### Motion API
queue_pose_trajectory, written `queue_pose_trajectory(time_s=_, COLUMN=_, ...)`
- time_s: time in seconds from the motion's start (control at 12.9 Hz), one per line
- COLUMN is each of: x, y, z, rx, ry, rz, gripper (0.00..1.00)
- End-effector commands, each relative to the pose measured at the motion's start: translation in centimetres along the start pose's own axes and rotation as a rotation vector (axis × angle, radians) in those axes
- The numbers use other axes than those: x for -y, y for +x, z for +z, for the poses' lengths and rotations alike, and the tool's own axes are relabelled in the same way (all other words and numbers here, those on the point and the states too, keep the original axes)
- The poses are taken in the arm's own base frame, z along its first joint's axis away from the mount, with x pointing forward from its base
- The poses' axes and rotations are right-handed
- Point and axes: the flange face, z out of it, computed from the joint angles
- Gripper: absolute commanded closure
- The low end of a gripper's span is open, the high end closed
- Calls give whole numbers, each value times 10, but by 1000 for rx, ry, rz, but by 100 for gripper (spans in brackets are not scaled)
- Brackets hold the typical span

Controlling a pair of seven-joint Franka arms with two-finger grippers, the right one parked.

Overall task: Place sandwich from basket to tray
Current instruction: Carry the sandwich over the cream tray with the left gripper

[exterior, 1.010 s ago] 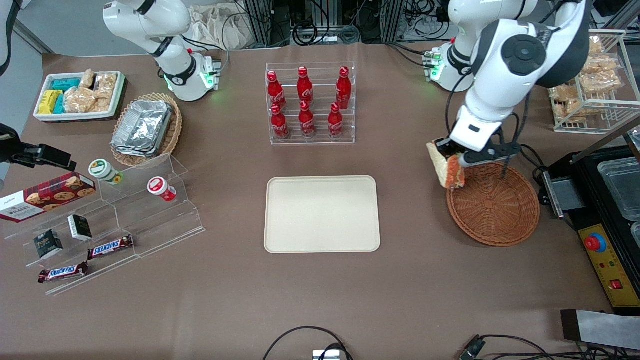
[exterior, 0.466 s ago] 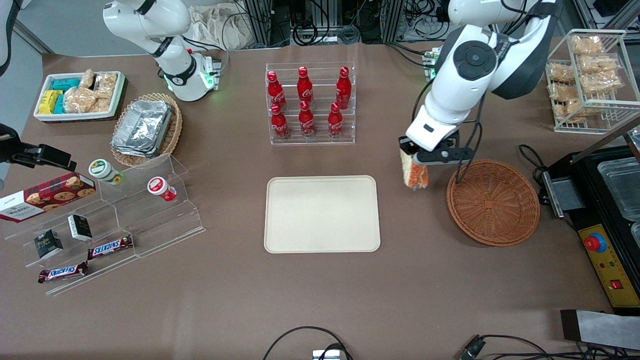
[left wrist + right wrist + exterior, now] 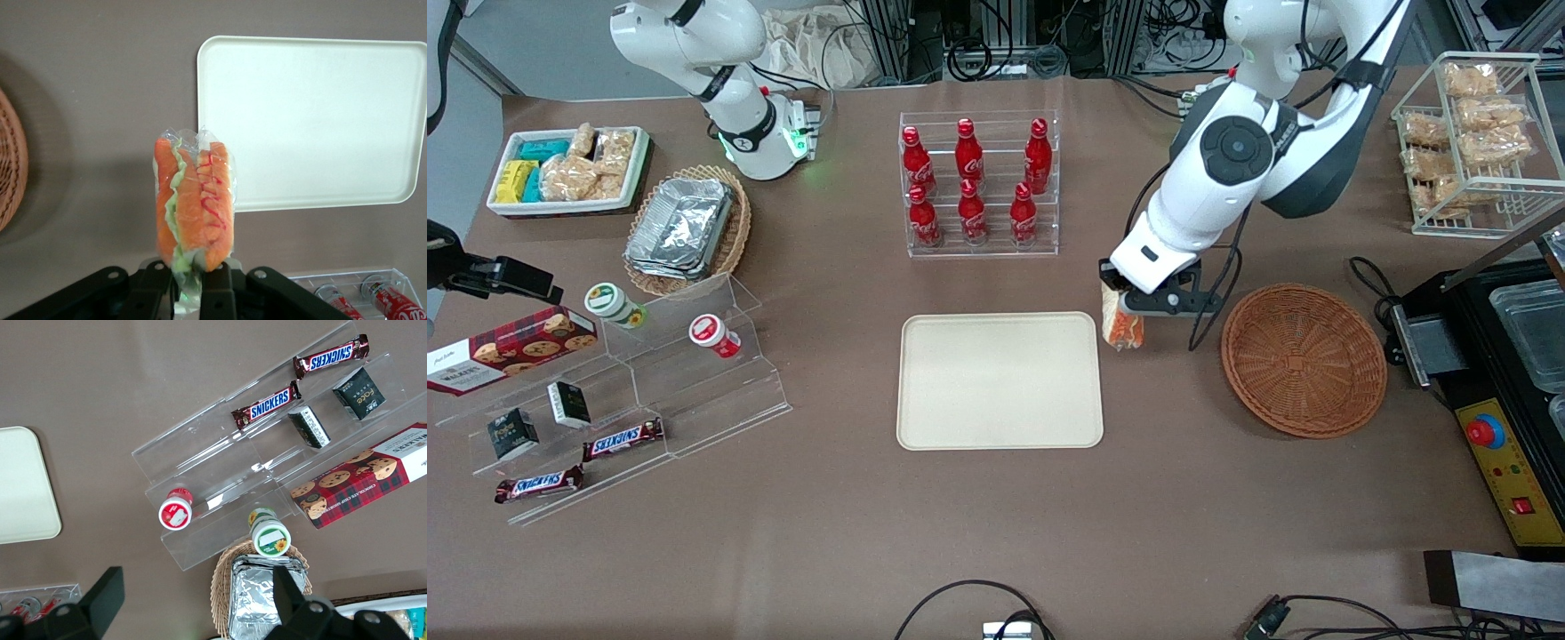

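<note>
Brown tabletop, with cream tray [image 3: 1000,380] at its middle and round basket [image 3: 1304,359] toward the working arm's end. Between them, just beside the tray's edge: gripper [image 3: 1121,305] closed on wrapped sandwich [image 3: 1120,327], long axis hanging downward, above bare table. Nothing between sandwich and tray; bottle rack [image 3: 980,183] well apart, farther from the camera.

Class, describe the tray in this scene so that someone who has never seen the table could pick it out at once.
Start at the clear rack of red bottles in the middle of the table; the tray lies flat just nearer the front camera. It is a bare cream-beige rectangle with rounded corners and a low rim. Beside it the gripper holds the sandwich above the table, between the tray and the round wicker basket.
</note>
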Motion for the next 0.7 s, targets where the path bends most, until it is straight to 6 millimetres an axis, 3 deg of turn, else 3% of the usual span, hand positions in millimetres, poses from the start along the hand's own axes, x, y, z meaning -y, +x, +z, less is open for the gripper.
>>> queue_pose_trajectory(time_s=0.0, x=-5, y=32, z=12, rx=6, ry=-13, rz=25, gripper=87)
queue_pose_trajectory(time_s=0.23, x=-11, y=47, z=32, rx=7, ry=-8, rz=54, gripper=87)
queue_pose_trajectory(time_s=0.39, x=-42, y=38, z=54, rx=12, ry=-12, rz=108, gripper=87)
queue_pose_trajectory(time_s=0.62, x=-52, y=42, z=82, rx=-13, ry=20, rz=65, gripper=87)
